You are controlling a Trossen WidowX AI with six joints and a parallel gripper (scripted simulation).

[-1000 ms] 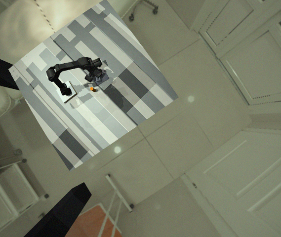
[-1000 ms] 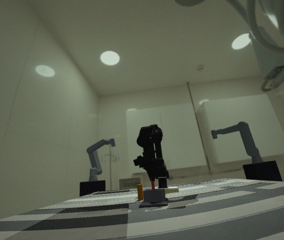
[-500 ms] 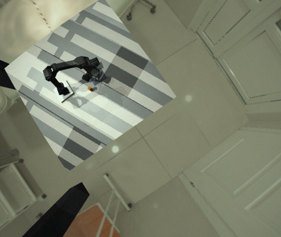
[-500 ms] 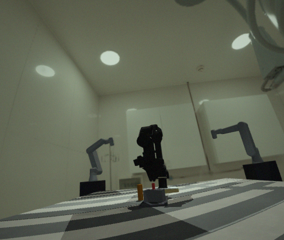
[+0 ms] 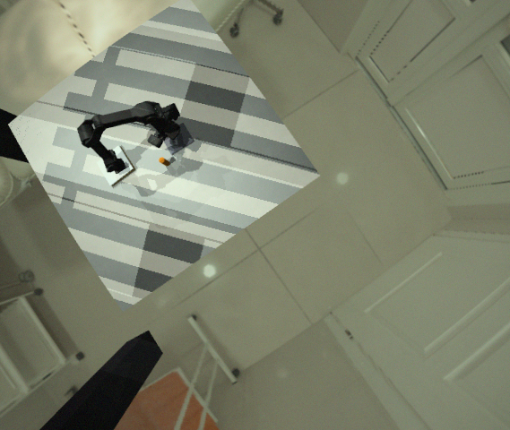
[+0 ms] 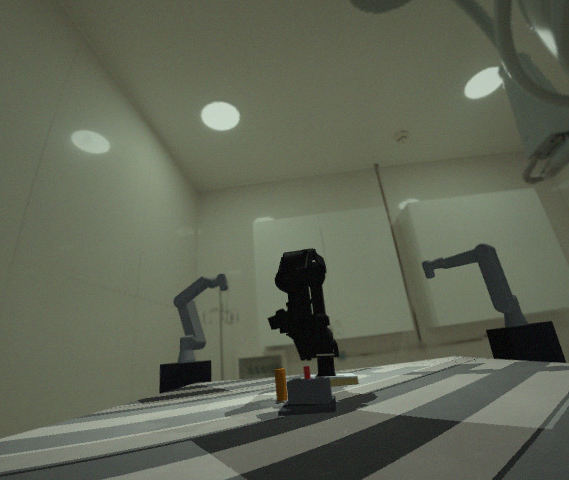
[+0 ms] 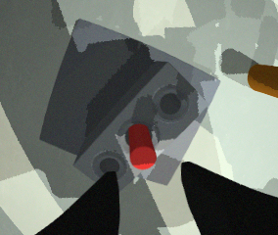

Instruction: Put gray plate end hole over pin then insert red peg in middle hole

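The gray plate (image 6: 309, 391) (image 7: 121, 124) lies flat on the dark base (image 6: 307, 409) (image 7: 58, 115). Its end holes look dark; whether the pin is in one cannot be told. The red peg (image 6: 306, 372) (image 7: 142, 147) stands in the plate's middle hole, with a short length showing above the plate. My gripper (image 6: 307, 358) (image 7: 149, 175) is above the peg, with its fingers apart and nothing between them. In the top view the arm hides the plate and peg, and the base (image 5: 186, 140) shows partly beside it.
An orange peg (image 5: 164, 161) (image 6: 280, 384) (image 7: 276, 84) stands upright close beside the base. My arm's foot stands on a white board (image 5: 116, 180) with a yellowish edge. The table top (image 5: 227, 194) has gray and white stripes with shadows.
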